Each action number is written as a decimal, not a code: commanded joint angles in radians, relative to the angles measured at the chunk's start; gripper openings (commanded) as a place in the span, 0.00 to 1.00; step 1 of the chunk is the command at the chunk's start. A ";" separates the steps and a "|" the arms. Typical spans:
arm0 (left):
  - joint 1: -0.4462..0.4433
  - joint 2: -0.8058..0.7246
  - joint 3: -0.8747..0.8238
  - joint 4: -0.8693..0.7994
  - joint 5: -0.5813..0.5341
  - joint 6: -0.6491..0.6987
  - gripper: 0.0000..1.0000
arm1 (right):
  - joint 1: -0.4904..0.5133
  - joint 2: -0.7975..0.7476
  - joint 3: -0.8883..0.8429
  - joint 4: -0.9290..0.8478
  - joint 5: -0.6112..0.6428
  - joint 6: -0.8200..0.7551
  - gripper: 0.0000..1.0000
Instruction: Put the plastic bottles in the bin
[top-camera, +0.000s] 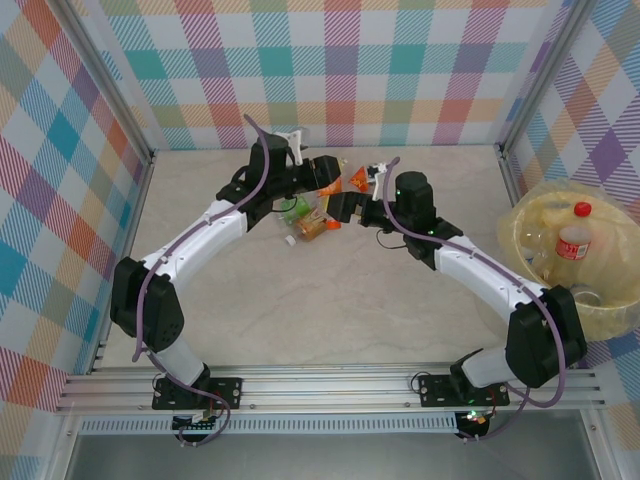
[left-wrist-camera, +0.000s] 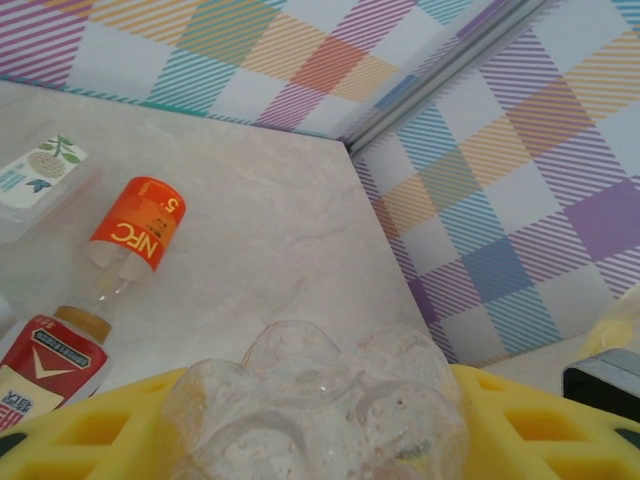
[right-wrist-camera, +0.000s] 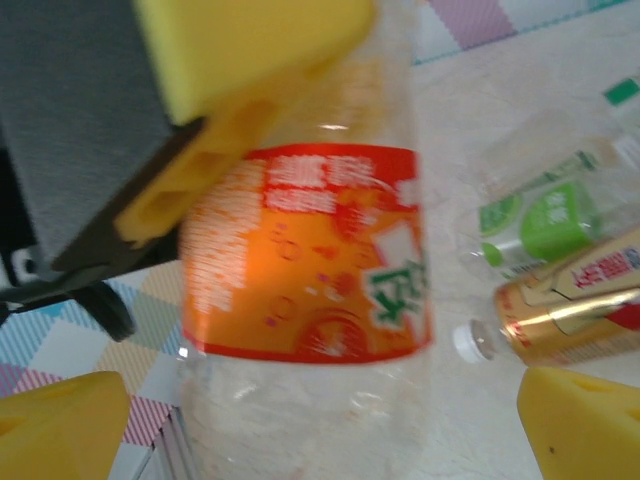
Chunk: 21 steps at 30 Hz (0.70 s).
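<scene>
left gripper (left-wrist-camera: 315, 435): jaws closed on the orange-labelled bottle (right-wrist-camera: 305, 250). in the left wrist view the yellow pads (left-wrist-camera: 95, 430) clamp the clear body, and the moulded base faces the camera. the bottle is held clear of the table (top-camera: 330, 310), over its middle far part.

right gripper (right-wrist-camera: 320, 425): jaws fully open and empty. its two pads stand either side of the bottle's lower body, and neither touches it.

judgement: this is a handover. the bin (top-camera: 512, 250) stands at the right edge, near the right arm's base and probably beyond easy reach of the left arm. the left arm therefore presents the bottle with the label and lower half exposed, leaving room for the right jaws to close.

loose bottles: a green-labelled bottle (right-wrist-camera: 545, 225) and a gold-labelled bottle (right-wrist-camera: 575, 300) lie on their sides on the table, near the grippers.

bin contents: a red-capped bottle (top-camera: 575, 240) lies inside among clear ones.

caution: the left jaws should release only after the right jaws have closed, or the bottle is likely to drop.
</scene>
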 joint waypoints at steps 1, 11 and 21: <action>-0.014 -0.007 0.008 0.068 0.054 -0.026 0.48 | 0.019 0.015 -0.015 0.133 -0.057 -0.020 1.00; -0.023 0.000 -0.019 0.119 0.085 -0.073 0.48 | 0.029 0.042 -0.004 0.108 0.070 -0.005 0.90; -0.023 0.016 0.006 0.081 0.129 -0.096 0.49 | 0.030 0.005 0.006 0.007 0.154 -0.101 0.62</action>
